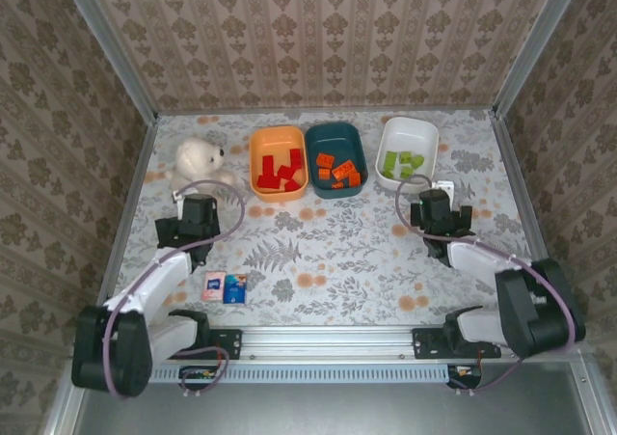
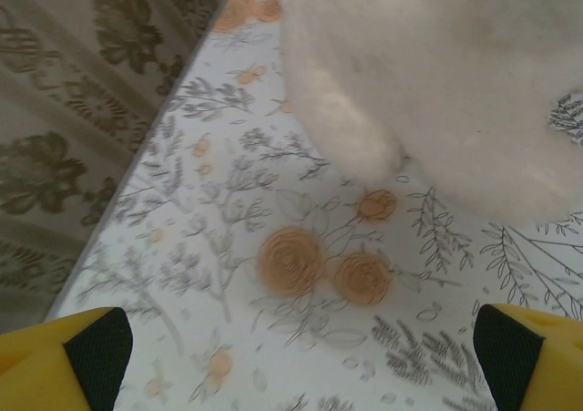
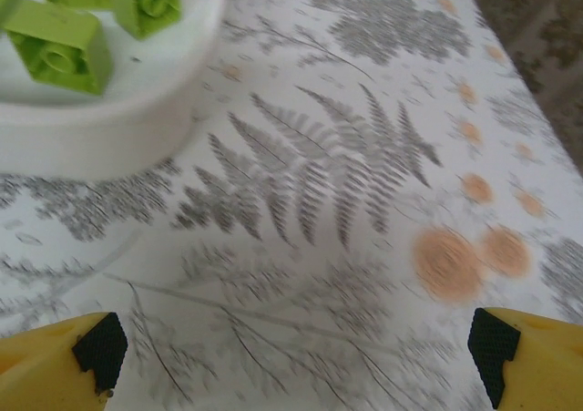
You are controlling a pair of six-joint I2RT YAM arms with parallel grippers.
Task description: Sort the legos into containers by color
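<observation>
The left gripper [image 1: 198, 215] hangs low over the counter [image 1: 328, 252] with its jaws spread wide and nothing between them. The bear [image 1: 200, 158] sits just beyond it at 12 o'clock. The right gripper [image 1: 439, 209] is likewise spread and empty. The white bowl [image 1: 410, 124] is close by at 11 o'clock, and its near wall fills the upper left of the right wrist view.

The green legos [image 1: 402, 163] lie inside the white bowl. At 9 o'clock from it stands the teal bowl [image 1: 335, 131], holding the orange legos [image 1: 337, 172]. The orange bowl [image 1: 278, 136] touches or nearly touches the teal one and holds the red legos [image 1: 280, 173].

Each bowl seems to carry one colour only, and I see no loose brick on the counter in the top view. The sorting looks finished, and nothing appears left but to draw the arms back.

The packet [image 1: 224, 286] lies at 5 o'clock from the left gripper. Its pink and blue print is too small to read. The bowls and legos show no legible writing.
</observation>
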